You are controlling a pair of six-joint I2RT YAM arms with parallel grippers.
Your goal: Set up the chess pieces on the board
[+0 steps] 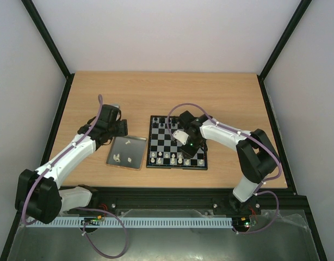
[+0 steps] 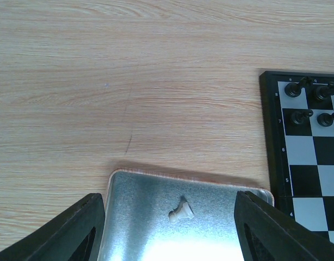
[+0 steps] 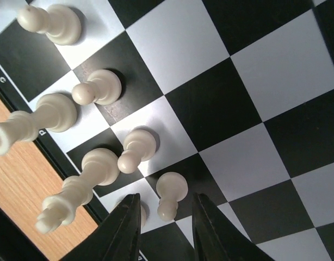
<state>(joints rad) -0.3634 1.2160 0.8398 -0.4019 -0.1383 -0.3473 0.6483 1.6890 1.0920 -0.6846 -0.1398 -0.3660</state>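
Observation:
The board [image 1: 161, 142] lies at mid-table with white pieces [image 1: 172, 158] along its near rows and black ones at the far edge. My right gripper [image 1: 190, 145] hovers low over the board's near right part. In the right wrist view its fingers [image 3: 129, 228] stand open on both sides of a standing white pawn [image 3: 170, 193], apart from it. Other white pieces [image 3: 58, 117] stand to the left. My left gripper [image 1: 121, 128] is open above the far edge of the grey tray [image 2: 150, 206], where one white pawn [image 2: 181, 212] lies on its side.
The tray [image 1: 135, 145] left of the board holds a few more white pieces [image 1: 123, 159] near its front. Black pieces [image 2: 303, 103] stand on the board's far corner. Bare wooden table lies behind both; black frame rails run along the table edges.

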